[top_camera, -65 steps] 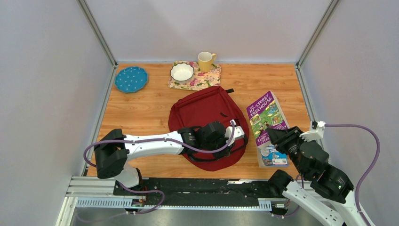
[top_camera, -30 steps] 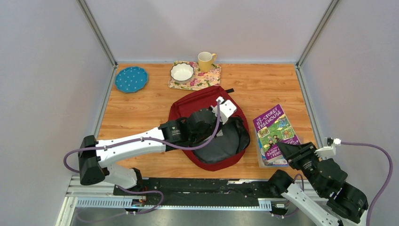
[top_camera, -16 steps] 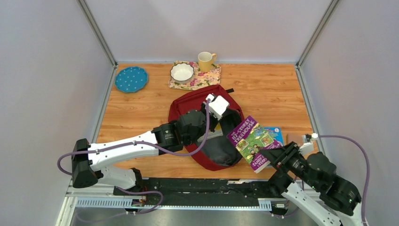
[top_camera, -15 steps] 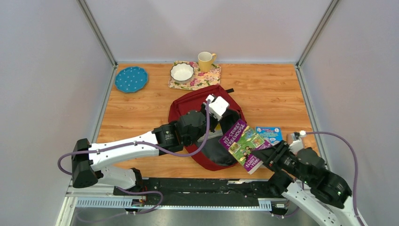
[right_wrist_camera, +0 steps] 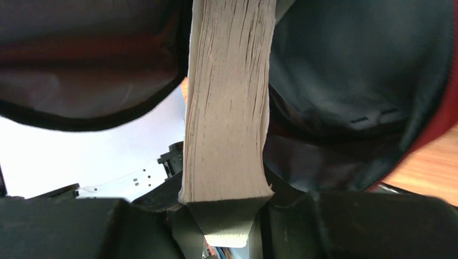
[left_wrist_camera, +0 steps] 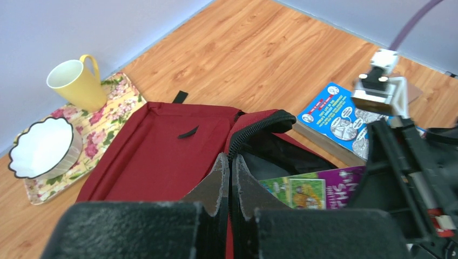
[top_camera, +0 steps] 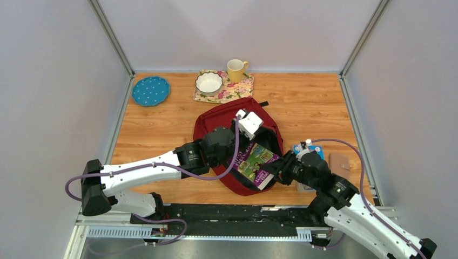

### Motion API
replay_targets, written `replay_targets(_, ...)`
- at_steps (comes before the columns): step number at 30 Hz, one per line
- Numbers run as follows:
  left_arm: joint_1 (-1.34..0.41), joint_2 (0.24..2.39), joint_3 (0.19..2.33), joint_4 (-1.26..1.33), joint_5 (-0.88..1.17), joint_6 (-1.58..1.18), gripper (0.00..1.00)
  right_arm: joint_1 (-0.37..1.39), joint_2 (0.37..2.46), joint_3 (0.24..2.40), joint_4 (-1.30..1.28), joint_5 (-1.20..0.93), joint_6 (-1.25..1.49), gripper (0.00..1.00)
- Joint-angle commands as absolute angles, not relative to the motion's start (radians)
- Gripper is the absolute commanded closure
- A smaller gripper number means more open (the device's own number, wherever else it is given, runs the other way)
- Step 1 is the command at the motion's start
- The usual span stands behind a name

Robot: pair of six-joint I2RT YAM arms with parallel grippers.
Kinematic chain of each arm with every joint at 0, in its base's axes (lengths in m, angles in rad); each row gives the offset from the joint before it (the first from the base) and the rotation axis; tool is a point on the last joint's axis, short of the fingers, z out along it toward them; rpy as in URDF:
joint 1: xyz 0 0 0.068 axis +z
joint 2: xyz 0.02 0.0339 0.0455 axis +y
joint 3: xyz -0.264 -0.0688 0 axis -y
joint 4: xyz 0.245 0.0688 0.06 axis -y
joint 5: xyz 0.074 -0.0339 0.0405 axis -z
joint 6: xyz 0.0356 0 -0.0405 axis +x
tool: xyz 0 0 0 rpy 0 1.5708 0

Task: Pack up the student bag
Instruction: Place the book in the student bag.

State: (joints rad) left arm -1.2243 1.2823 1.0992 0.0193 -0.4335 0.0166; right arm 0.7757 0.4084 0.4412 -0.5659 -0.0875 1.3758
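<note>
Student bag (top_camera: 224,116), likely soft and limp: left fingers (left_wrist_camera: 215,186) pinched shut on its zipper rim (left_wrist_camera: 259,127), a sound hold; right fingers (right_wrist_camera: 345,226) clamp the paperback (top_camera: 258,161).

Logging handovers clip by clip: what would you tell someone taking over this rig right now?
Grippers: the left gripper is shut on the zipper edge of the bag, holding its mouth open. The right gripper is shut on the purple book.
Positions: the purple book is partway into the bag's opening. A blue book and a small brown item lie on the table right of the bag.
Done: bag opened, purple book going in.
Left: push the purple book fully in and release it. Probably pack the blue book and brown item, then close the bag.
</note>
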Motion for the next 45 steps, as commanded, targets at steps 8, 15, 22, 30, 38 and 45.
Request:
replay_targets(8, -1.236, 1.201, 1.074, 0.083, -0.368, -0.055, 1.00, 0.775, 0.597, 0.387, -0.028, 0.086, 1.523, 1.00)
replay_targets(15, -1.235, 1.209, 1.077, 0.066, -0.362, -0.094, 1.00, 0.790, 0.713, 0.250, 0.214, 0.308, 1.612, 1.00)
replay_targets(22, -1.235, 1.203, 1.066, 0.074, -0.359, -0.112, 1.00, 0.848, 1.027, 0.344, 0.339, 0.322, 1.614, 0.93)
replay_targets(30, -1.235, 1.183, 1.052, 0.058, -0.350, -0.130, 1.00, 0.864, 1.209, 0.399, 0.266, 0.443, 1.698, 0.51)
replay_targets(38, -1.235, 1.178, 1.028, 0.066, -0.334, -0.130, 1.00, 0.862, 1.236, 0.337, 0.261, 0.258, 1.557, 0.39)
replay_targets(45, -1.236, 1.173, 1.014, 0.066, -0.330, -0.126, 1.00, 0.862, 1.177, 0.339, 0.152, 0.218, 1.453, 0.39)
